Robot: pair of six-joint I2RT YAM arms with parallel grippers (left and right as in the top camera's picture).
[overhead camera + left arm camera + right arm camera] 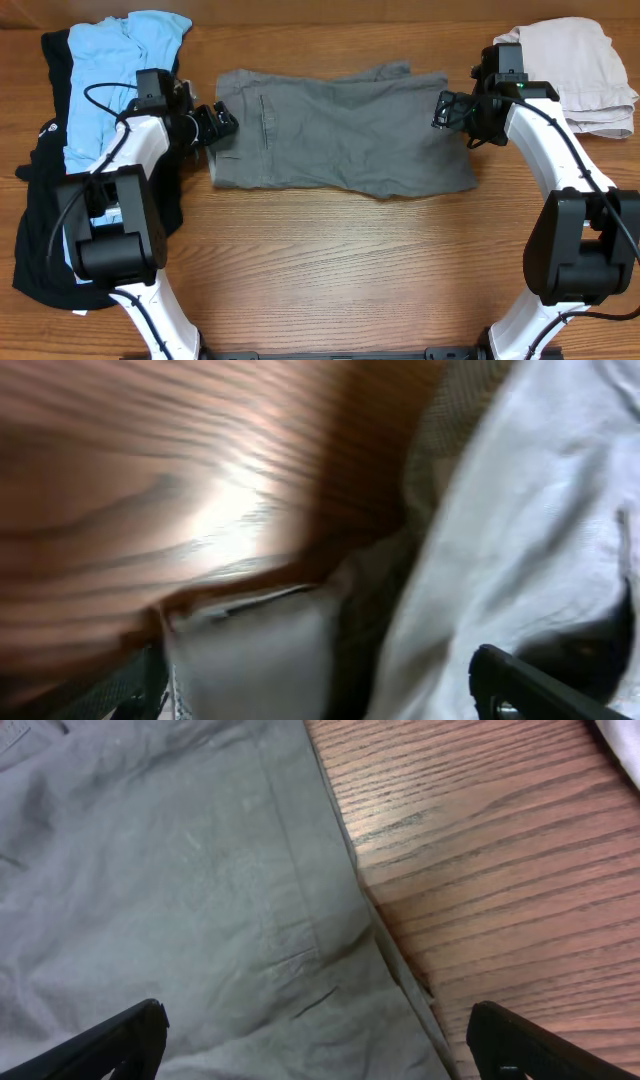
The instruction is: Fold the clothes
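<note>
Lying flat: grey shorts (340, 135) | left jaws spread, waistband | right jaws spread, hem

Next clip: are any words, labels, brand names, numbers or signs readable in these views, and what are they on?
No text can be read in any view.
Black garment: a small white mark near its upper left edge, too small to read.
Grey shorts, blue shirt, pale garment: no print or label shows.
Left wrist view: too blurred to show any text.
</note>
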